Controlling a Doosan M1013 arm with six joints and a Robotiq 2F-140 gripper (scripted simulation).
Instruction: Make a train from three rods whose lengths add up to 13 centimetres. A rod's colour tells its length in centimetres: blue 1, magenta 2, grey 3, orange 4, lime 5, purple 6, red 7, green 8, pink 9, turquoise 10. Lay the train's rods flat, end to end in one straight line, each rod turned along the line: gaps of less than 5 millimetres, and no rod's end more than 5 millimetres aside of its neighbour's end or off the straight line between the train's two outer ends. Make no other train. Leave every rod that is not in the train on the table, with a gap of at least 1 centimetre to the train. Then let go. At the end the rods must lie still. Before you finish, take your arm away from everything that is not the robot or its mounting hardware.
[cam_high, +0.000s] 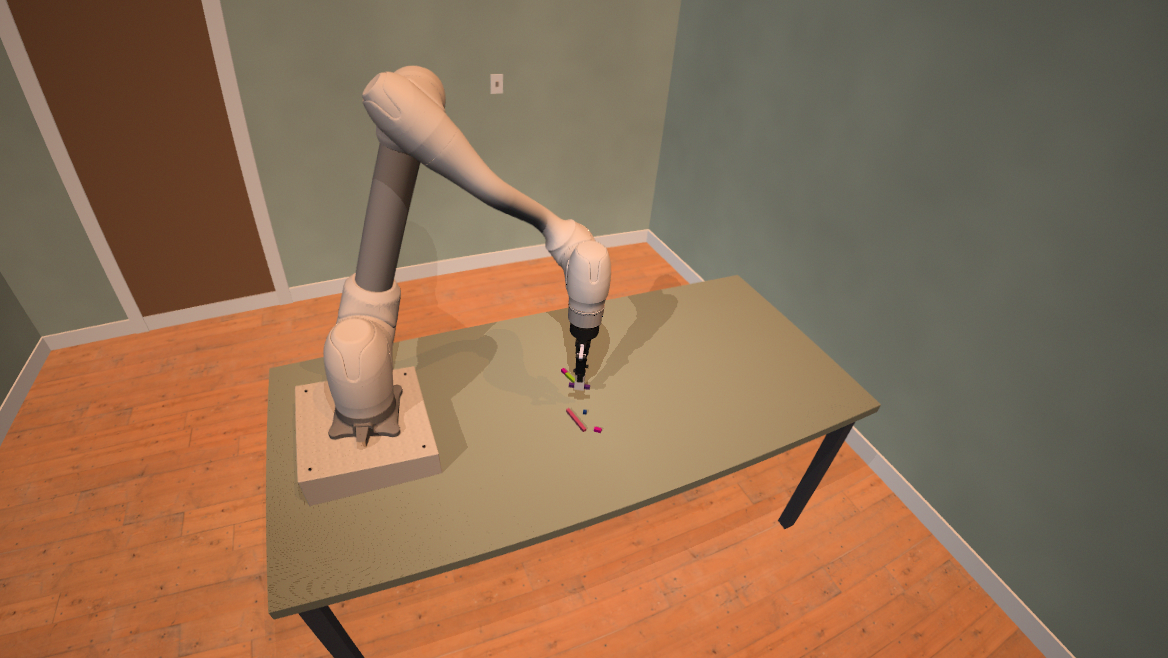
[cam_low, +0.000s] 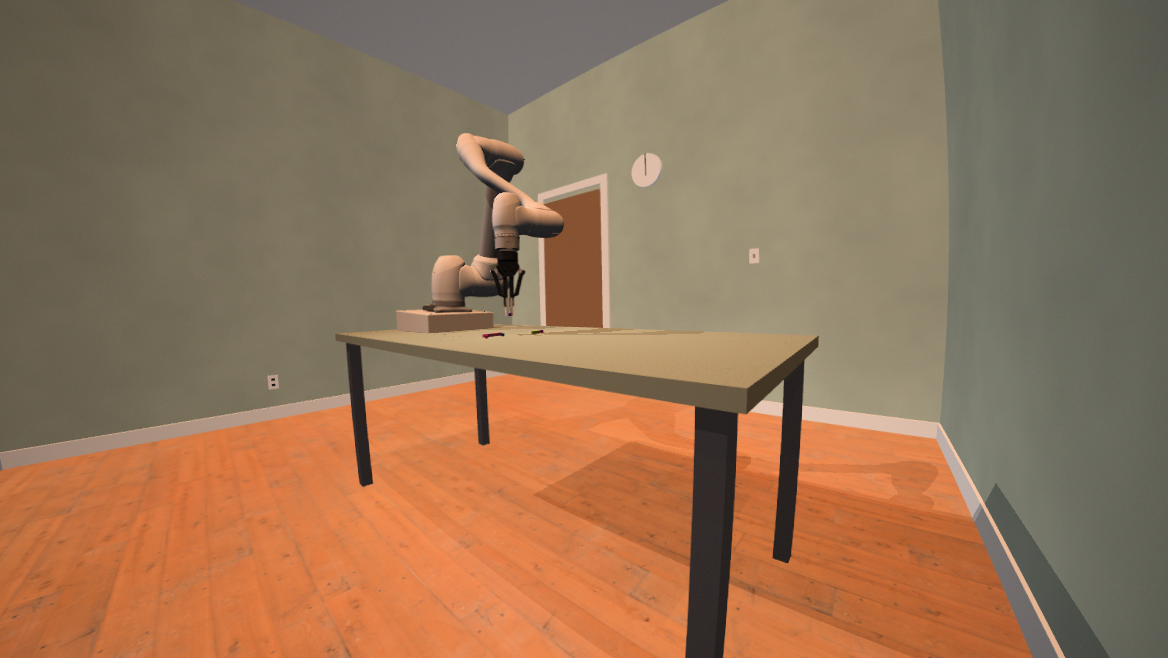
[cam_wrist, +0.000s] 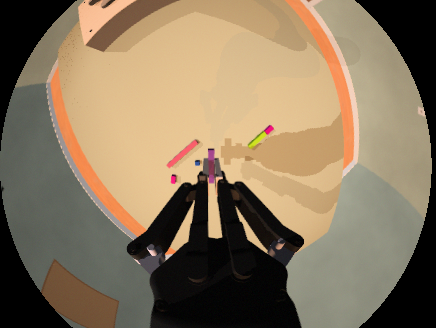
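Note:
My gripper (cam_high: 579, 379) (cam_low: 509, 312) (cam_wrist: 211, 165) is shut on a purple rod (cam_wrist: 212, 163), gripped across its middle and held a little above the table (cam_high: 694, 384). A lime rod (cam_high: 568, 376) (cam_wrist: 257, 140) lies flat just behind and left of the gripper in the top view. A short magenta rod (cam_high: 563, 371) (cam_wrist: 269, 128) lies at its far end, in line with it. A red-pink rod (cam_high: 575, 420) (cam_wrist: 182, 154), a tiny blue rod (cam_high: 583, 411) (cam_wrist: 197, 162) and a second magenta rod (cam_high: 597, 429) (cam_wrist: 173, 179) lie nearer the table's front.
The arm's base block (cam_high: 367, 457) stands on the table's left part. The rods lie near the middle of the table, close together; the table's edges are far from them.

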